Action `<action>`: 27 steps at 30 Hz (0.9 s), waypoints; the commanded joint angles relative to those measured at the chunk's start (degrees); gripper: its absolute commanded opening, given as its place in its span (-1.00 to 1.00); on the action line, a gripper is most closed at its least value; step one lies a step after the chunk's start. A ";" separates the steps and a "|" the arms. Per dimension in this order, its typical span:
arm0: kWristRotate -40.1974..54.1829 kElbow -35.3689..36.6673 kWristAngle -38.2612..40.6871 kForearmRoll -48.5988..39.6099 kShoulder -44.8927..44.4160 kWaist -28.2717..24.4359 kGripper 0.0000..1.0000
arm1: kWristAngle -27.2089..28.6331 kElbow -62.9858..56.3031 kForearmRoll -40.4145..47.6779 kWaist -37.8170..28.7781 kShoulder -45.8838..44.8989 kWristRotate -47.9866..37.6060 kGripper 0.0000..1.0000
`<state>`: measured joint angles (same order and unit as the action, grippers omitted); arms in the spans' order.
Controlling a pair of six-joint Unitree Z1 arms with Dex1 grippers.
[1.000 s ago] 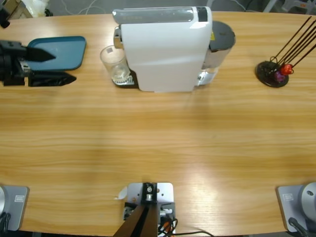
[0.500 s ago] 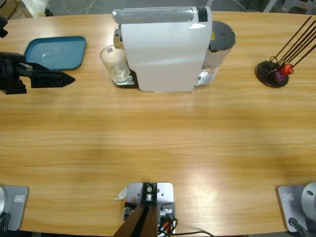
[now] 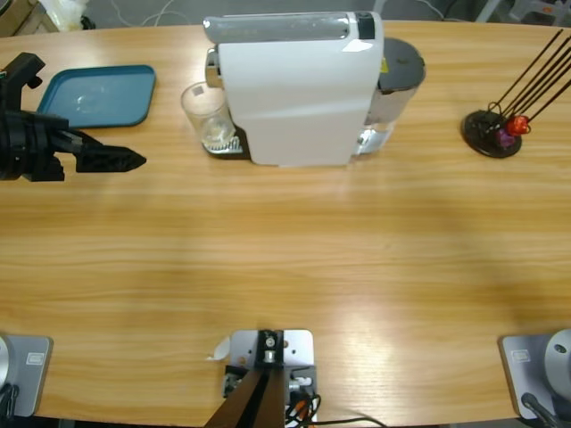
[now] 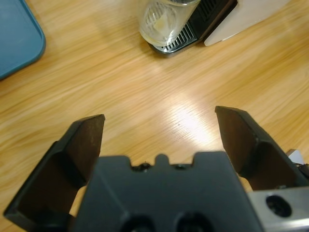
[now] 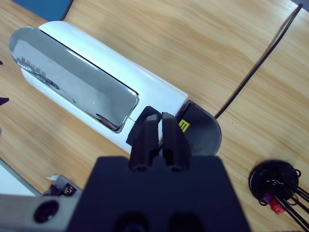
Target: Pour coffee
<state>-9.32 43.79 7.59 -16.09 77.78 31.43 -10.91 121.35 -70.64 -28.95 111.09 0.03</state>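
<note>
Left tool [image 4: 159, 140] gapes wide, empty, over bare table [image 3: 294, 250] between tray [image 3: 98, 94] and glass [image 3: 207, 114]; right tool [image 5: 158, 133] closed, empty.

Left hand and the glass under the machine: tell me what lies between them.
Only bare table lies between the open left hand and the glass, as the left wrist view shows.

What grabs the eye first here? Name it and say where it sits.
The big white coffee machine at the table's far middle stands out first, with a clear glass on its drip tray holding no coffee. The left gripper, jaws open, hovers at the left edge near a blue tray.
</note>
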 commanded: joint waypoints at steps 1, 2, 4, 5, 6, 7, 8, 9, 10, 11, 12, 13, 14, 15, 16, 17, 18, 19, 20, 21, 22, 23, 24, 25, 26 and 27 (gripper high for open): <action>-0.26 -1.86 -0.91 -0.08 2.46 0.56 0.99 | 0.07 -1.25 -0.90 -1.28 2.78 0.76 -1.00; -0.26 -1.86 -0.91 -0.10 2.46 0.56 0.99 | 0.00 -1.48 -0.90 -1.28 2.95 0.78 -1.00; -0.26 -1.95 -0.91 -0.10 2.55 0.56 0.99 | -0.09 -1.71 -0.90 -1.28 3.06 0.94 -1.00; -0.26 -1.95 -0.91 -0.08 2.55 0.56 0.99 | -0.16 -1.73 -0.90 -1.30 2.99 0.94 -1.00; -0.26 -1.95 -0.91 -0.08 2.59 0.56 0.99 | -0.16 -1.80 -0.90 -1.31 2.99 0.94 -1.00; -0.26 -1.91 -0.91 -0.08 2.69 0.56 0.99 | -0.16 -2.08 -0.90 -1.33 2.99 0.94 -1.00; -0.26 -1.86 -0.91 -0.08 2.73 0.56 0.99 | -0.28 -2.43 -0.90 -1.30 2.97 1.01 -1.00; -0.26 -1.86 -0.91 -0.08 2.80 0.56 0.99 | -0.55 -2.96 -0.90 -1.35 2.99 1.04 -1.00; -0.26 -1.86 -0.91 -0.06 2.82 0.56 0.99 | -0.60 -3.27 -0.83 -1.37 2.99 1.11 -1.00; -0.26 -1.86 -0.91 -0.01 2.82 0.56 0.99 | -0.67 -3.45 -0.82 -1.37 3.04 1.11 -1.00; -0.24 -1.91 -0.91 0.01 2.82 0.56 0.99 | -0.65 -3.49 -0.82 -1.37 3.08 1.11 -1.00; -0.19 -1.95 -0.91 0.01 2.85 0.56 0.99 | -0.60 -3.49 -0.82 -1.38 3.09 1.11 -1.00; -0.17 -1.95 -0.91 -0.01 2.90 0.58 0.99 | -0.60 -3.52 -0.82 -1.40 3.20 1.11 -1.00; -0.17 -1.95 -0.91 0.01 2.90 0.58 0.99 | -0.60 -3.68 -0.76 -1.37 3.25 1.13 -1.00; -0.17 -1.95 -0.91 0.01 2.92 0.56 0.99 | -0.65 -3.84 -0.73 -1.38 3.32 1.19 -1.00; -0.17 -1.95 -0.91 0.01 2.99 0.56 0.99 | -0.74 -3.93 -0.73 -1.40 3.41 1.20 -1.00; -0.17 -1.95 -0.91 0.01 3.01 0.56 0.99 | -0.78 -3.93 -0.71 -1.51 3.46 1.20 -1.00; -0.17 -1.95 -0.91 0.01 3.08 0.56 0.99 | -0.85 -3.86 -0.64 -1.58 3.50 1.20 -1.00; -0.17 -1.95 -0.91 0.01 3.18 0.56 0.99 | -0.86 -3.66 -0.71 -1.63 3.44 1.20 -1.00; -0.17 -1.95 -0.91 0.01 3.34 0.56 0.99 | -0.88 -3.45 -0.73 -1.63 3.39 1.20 -1.00; -0.17 -1.95 -0.91 0.01 3.48 0.56 0.99 | -0.97 -3.26 -0.78 -1.63 3.25 1.20 -1.00; -0.17 -1.95 -0.91 0.08 3.55 0.56 0.99 | -1.04 -3.22 -0.82 -1.63 3.16 1.20 -1.00; -0.17 -1.95 -0.91 0.11 3.66 0.56 0.99 | -1.08 -3.29 -0.82 -1.63 3.16 1.20 -1.00; -0.17 -1.95 -0.91 0.18 3.69 0.56 0.99 | -1.13 -3.42 -0.82 -1.65 3.18 1.20 -1.00; -0.17 -1.95 -0.91 0.18 3.69 0.56 0.99 | -1.13 -3.45 -0.82 -1.74 3.16 1.20 -1.00; -0.16 -1.95 -0.91 0.18 3.69 0.56 0.99 | -1.13 -3.42 -0.82 -1.82 3.16 1.20 -1.00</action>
<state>-9.32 43.78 7.58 -16.09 79.14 31.45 -11.05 119.44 -70.80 -29.95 111.73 0.44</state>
